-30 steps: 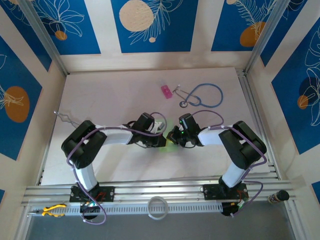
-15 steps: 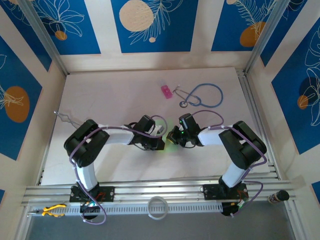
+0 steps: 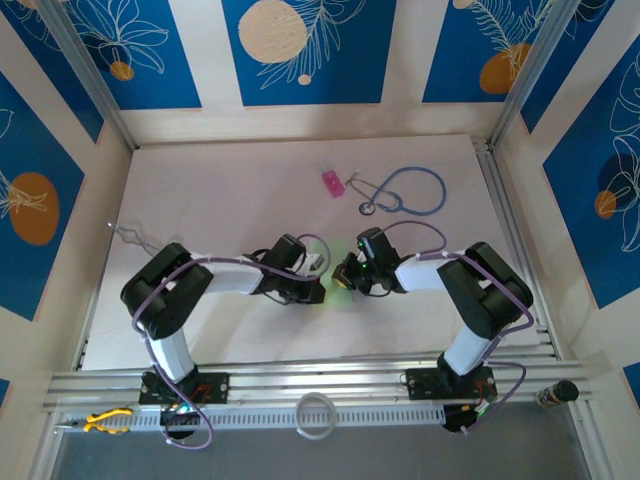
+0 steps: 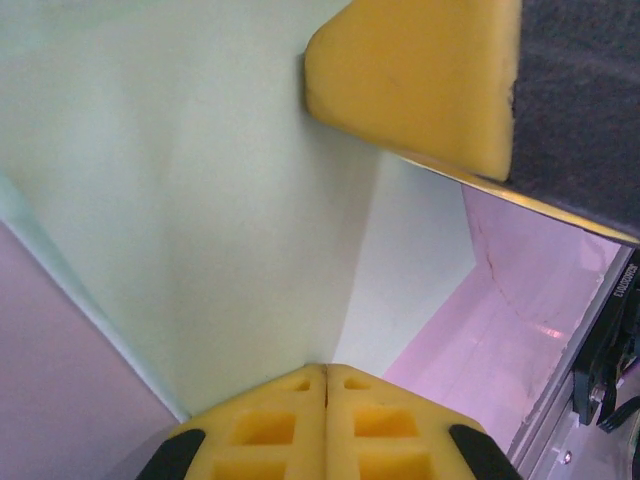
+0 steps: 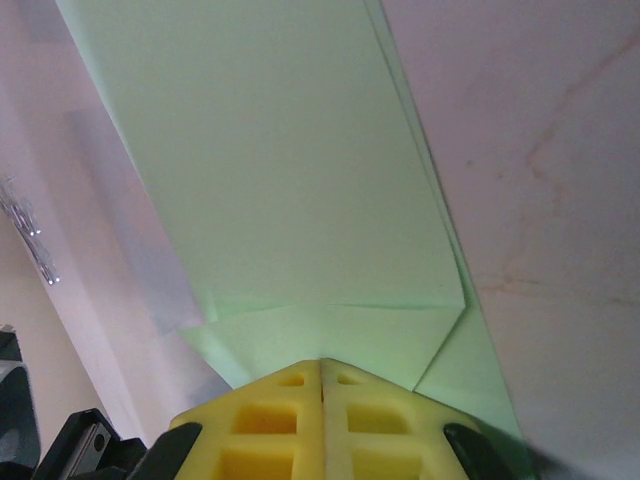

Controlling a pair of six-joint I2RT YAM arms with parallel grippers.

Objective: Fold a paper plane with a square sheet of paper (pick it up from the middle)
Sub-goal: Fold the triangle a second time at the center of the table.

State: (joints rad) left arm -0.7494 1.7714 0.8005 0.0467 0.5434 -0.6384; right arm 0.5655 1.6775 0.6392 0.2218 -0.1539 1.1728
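The folded light-green square sheet of paper [image 3: 337, 292] lies flat on the table between the two arms. My left gripper [image 3: 322, 289] is shut, its closed yellow tips [image 4: 327, 368] pressed on the paper [image 4: 200, 200] at the end of a crease. My right gripper [image 3: 345, 281] is also shut, and its tips [image 5: 322, 362] rest on the paper [image 5: 280, 180] just below a folded flap edge. One yellow finger of the right gripper [image 4: 420, 80] shows at the top of the left wrist view, touching the sheet. The arms hide most of the paper from above.
A small pink block [image 3: 331, 183] and a blue stethoscope [image 3: 410, 190] lie at the back of the table. A thin metal piece [image 3: 130, 235] sits near the left edge. Yellow pliers [image 3: 105, 420] and a white ring [image 3: 316, 415] rest on the front rail.
My left gripper has dropped lower and slid a little along the paper, with its elbow shifting slightly left. The right arm has stayed still.
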